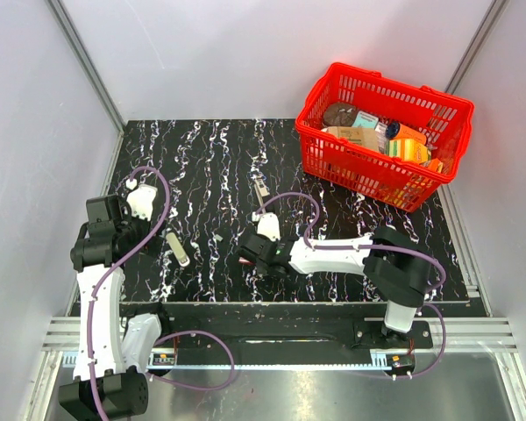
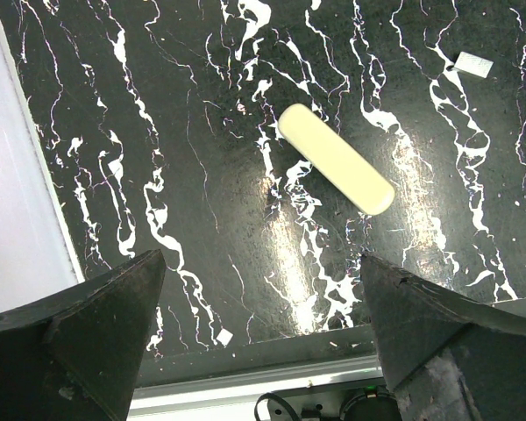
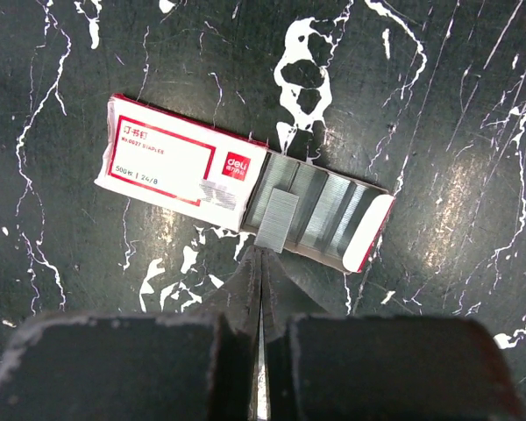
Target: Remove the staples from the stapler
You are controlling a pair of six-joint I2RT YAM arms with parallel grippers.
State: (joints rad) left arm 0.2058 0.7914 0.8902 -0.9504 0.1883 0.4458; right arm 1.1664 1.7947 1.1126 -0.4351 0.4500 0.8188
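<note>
Tips together, the right gripper (image 3: 260, 256) should gently nudge the staple strip (image 3: 276, 219) flat into its box (image 3: 180, 165); the left gripper (image 2: 261, 316) gapes empty.

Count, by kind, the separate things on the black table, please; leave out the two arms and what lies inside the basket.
Red basket: 1
Staple box: 1
Cream oblong piece: 1
Small grey piece: 1
Small pale strip: 1
Total: 5
</note>
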